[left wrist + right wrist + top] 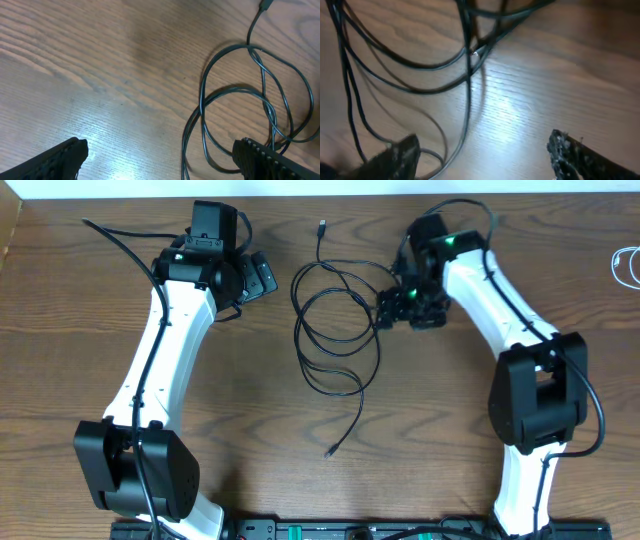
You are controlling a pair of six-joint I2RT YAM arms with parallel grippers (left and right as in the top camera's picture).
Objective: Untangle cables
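Overhead: thin black looped cable (335,330) is lying on the brown wooden table (60,330), between the two arms. Left gripper (161,146) jaws are standing wide apart, gripping nothing, with cable loops lying by one finger. Right gripper (484,140) jaws are also standing apart, unclamped, with cable strands running between them.

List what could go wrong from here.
1. Several strands of the black cable cross beside the open right gripper; closing could pinch two at once and tighten the loops.
2. The left gripper is open, holding nothing, so a pull may drag the whole coil.
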